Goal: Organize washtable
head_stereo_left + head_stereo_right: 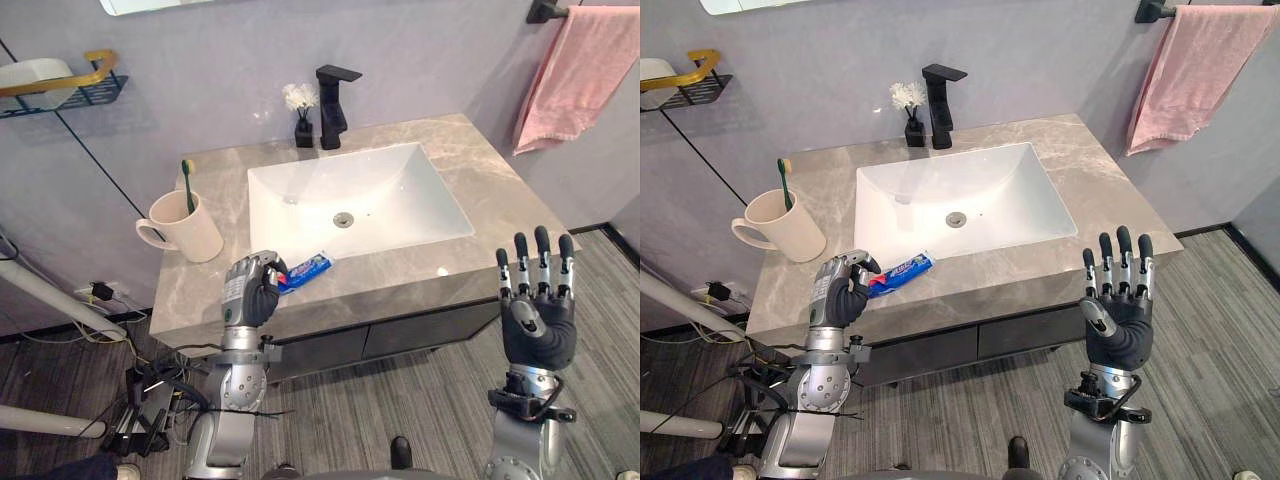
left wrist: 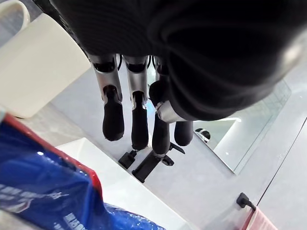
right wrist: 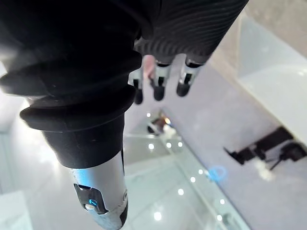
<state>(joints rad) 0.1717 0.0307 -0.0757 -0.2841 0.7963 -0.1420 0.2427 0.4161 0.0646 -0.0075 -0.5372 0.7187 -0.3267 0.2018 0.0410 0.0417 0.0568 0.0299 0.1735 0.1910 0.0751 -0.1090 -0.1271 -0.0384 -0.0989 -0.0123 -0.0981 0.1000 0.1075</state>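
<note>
A blue toothpaste tube lies flat on the marble counter at its front edge, just in front of the white sink. My left hand is at the tube's left end with its fingers curled; the tube sits close under the hand, and nothing is between the fingertips. A beige cup holding a green toothbrush stands at the counter's left. My right hand is raised off the counter's front right corner, fingers straight and spread, holding nothing.
A black faucet and a small black vase of white flowers stand behind the sink. A pink towel hangs on the right wall. A black and gold wall shelf is at the upper left.
</note>
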